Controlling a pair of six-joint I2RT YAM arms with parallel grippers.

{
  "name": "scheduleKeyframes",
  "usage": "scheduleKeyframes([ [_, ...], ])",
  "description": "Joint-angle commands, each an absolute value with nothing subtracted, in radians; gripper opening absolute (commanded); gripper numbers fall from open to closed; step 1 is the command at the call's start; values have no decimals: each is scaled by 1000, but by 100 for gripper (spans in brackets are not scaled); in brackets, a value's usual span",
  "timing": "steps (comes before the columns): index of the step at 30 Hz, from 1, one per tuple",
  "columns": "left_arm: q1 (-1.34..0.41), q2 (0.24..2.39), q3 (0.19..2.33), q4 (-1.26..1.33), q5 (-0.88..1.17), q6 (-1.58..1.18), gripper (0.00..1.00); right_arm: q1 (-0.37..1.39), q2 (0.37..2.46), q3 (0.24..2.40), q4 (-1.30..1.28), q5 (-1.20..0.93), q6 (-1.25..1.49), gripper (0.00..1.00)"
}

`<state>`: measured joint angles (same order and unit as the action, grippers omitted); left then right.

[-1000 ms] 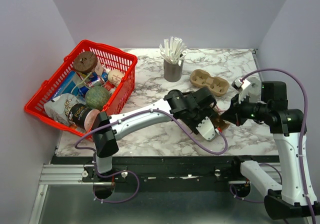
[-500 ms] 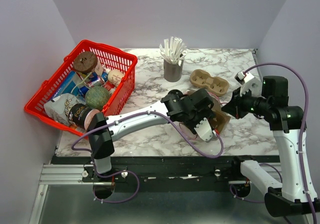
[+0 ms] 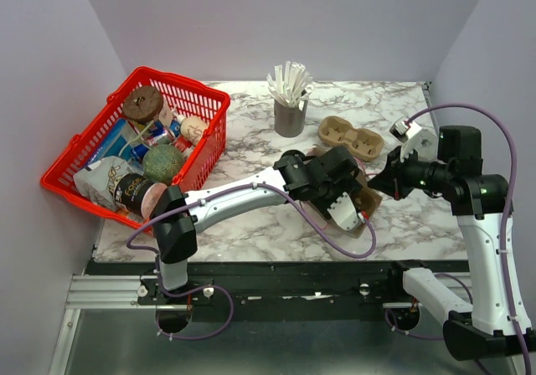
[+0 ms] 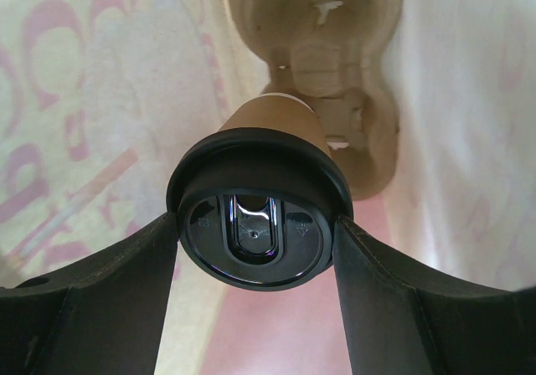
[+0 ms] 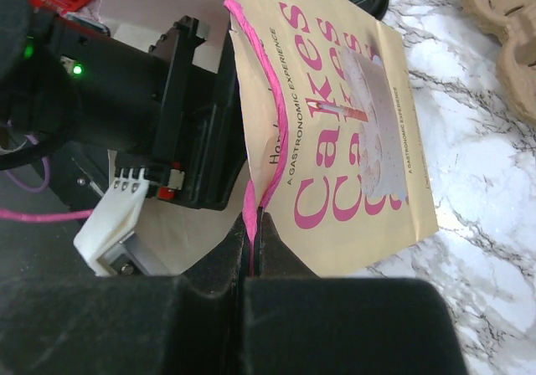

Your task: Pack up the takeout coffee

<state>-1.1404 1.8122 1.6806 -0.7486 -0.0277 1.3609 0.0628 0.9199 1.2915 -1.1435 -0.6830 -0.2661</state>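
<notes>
Table: marble top (image 3: 251, 149), plain grey walls round it.
Red basket (image 3: 205, 136): far left, full of groceries, well apart from the work.
Paper bag (image 5: 360, 141): tan with a pink "Cakes" print, right of centre. Thin and floppy, so the mouth needs holding.
Right gripper (image 5: 251, 241): pinched tight on the bag's pink handle (image 5: 270, 99).
Left gripper (image 4: 255, 224): inside the bag, jaws clamped either side of the lid rim.
Carrier (image 3: 350, 138): moulded pulp, on the table near the bag. A pulp shape also shows past the cup in the left wrist view; cannot tell if it is the same one.
Takeout coffee (image 4: 272, 117): tan cup, lidded, held by the left gripper within the bag walls, hidden from above.
Lid (image 4: 255, 199): black plastic, slick, likely the stiffest part, so a rim grip looks sound.
Handling: probably light. The paper wall would crush if squeezed. Keep it level, as it may spill.
</notes>
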Motion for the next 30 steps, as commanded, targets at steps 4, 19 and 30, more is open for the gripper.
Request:
scheduleKeyframes([
  [4, -1137, 1825, 1686, -770, -12, 1378, 0, 69, 891, 1305, -1126, -704, -244, 0],
  [19, -1112, 1790, 1642, -807, 28, 1341, 0, 69, 908, 1313, -1127, -687, -265, 0],
  [30, -1077, 1704, 1486, -660, 46, 1295, 0, 106, 893, 1305, -1138, -690, -340, 1],
])
